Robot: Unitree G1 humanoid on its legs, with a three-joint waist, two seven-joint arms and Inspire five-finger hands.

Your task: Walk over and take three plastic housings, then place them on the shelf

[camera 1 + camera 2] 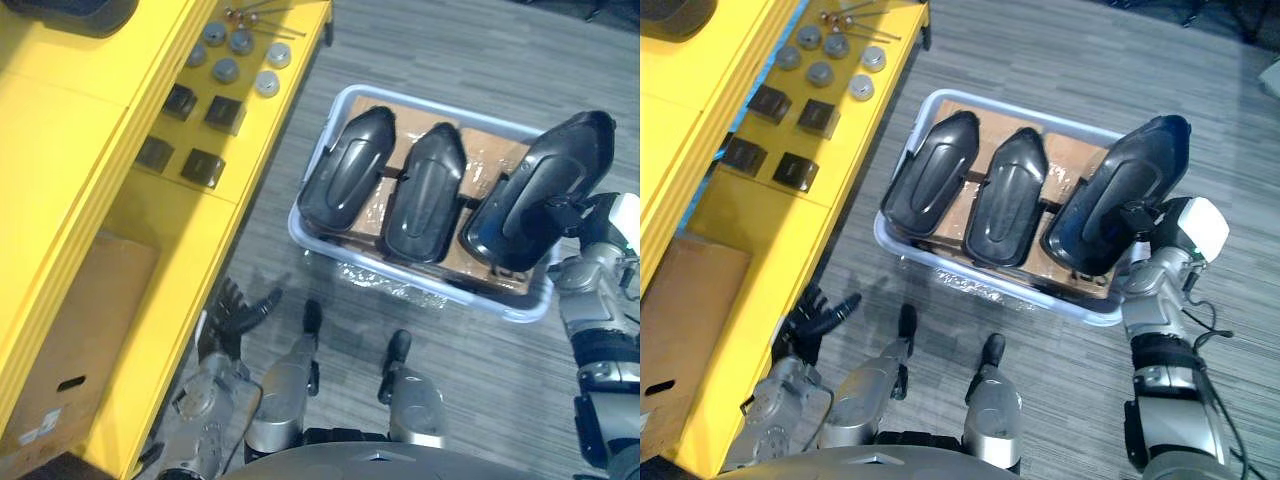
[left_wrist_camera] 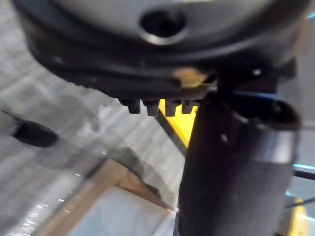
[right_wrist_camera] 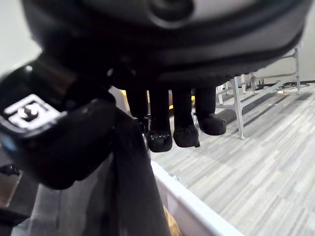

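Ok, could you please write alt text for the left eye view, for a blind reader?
The robot's right hand grips the rightmost housing, one of three black ones side by side in a pale bin on a grey floor. To the left stands a yellow shelf with small round and square parts, and the left hand hangs open beside it.

On the yellow shelf, a dark object at 11 o'clock and the cardboard box at 8 o'clock are cut off by the edge. The plastic housing at 3 o'clock hides part of the right hand.
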